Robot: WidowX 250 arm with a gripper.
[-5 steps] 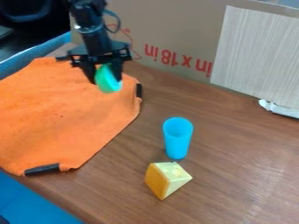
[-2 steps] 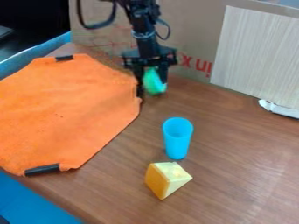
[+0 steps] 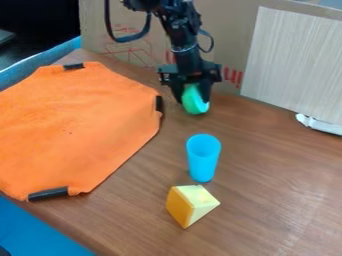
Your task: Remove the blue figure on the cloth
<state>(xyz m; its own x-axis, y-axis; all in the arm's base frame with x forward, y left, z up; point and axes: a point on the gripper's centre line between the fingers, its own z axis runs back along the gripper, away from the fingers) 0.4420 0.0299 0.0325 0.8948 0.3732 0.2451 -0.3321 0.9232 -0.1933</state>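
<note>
Past the orange fabric cloth (image 3: 73,130), black two-finger gripper (image 3: 192,100) is pinching the rounded green plastic-looking figure (image 3: 194,101); it's needing gentle lowering before release.

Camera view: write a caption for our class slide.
The black gripper holds a green object beyond a blue cup, off the orange cloth.

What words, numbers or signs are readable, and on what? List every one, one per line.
Cardboard: red print, partly hidden behind the robot arm; too little shows to quote.
Cardboard, further left: red line drawing, with red marks above it, too small to read.
No readable text shows on the orange cloth, green object, blue cup, yellow block or pale panel.
</note>
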